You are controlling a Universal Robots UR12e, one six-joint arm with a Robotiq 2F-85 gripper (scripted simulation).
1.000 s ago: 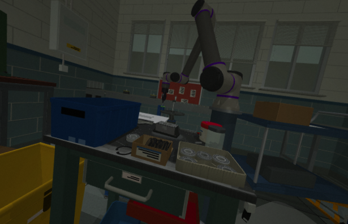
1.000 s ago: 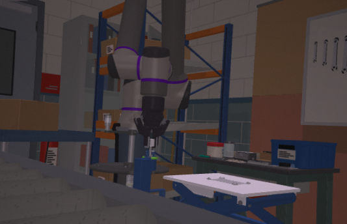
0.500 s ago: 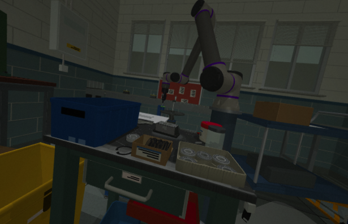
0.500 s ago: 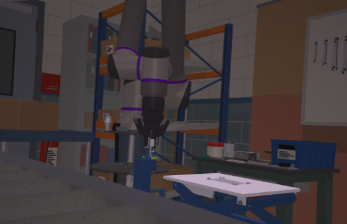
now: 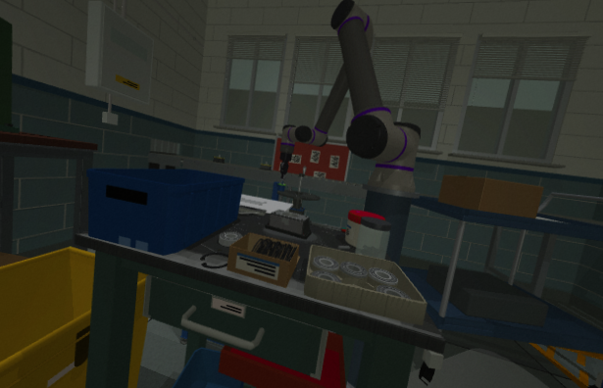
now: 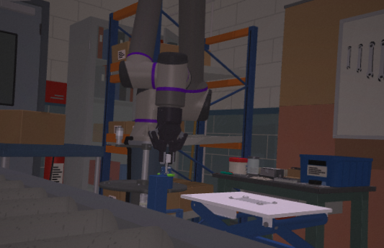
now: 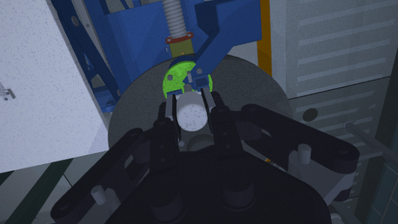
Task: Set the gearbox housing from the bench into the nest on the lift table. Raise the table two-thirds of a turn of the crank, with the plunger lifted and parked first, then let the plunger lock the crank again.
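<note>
At the crank end of the blue lift table (image 6: 256,203), my gripper (image 7: 191,104) is closed on the pale knurled plunger knob (image 7: 191,114), straight above the green index disc (image 7: 178,79) and the blue bracket (image 6: 160,187). A threaded screw (image 7: 171,5) runs from the disc into the blue frame. The table's white top carries the nest (image 6: 253,199), which holds nothing. The grey gearbox housing (image 5: 288,224) sits on the dark bench, apart from the lift table. A round dark table top lies beneath the disc.
The bench's front edge carries a cardboard box of parts (image 5: 264,257), a tray of bearings (image 5: 365,284) and a red-lidded tub (image 5: 366,230). A blue crate (image 5: 162,208) fills its left end. A yellow bin (image 5: 39,313) stands in front, and blue-and-orange shelving (image 6: 181,90) rises behind the arm.
</note>
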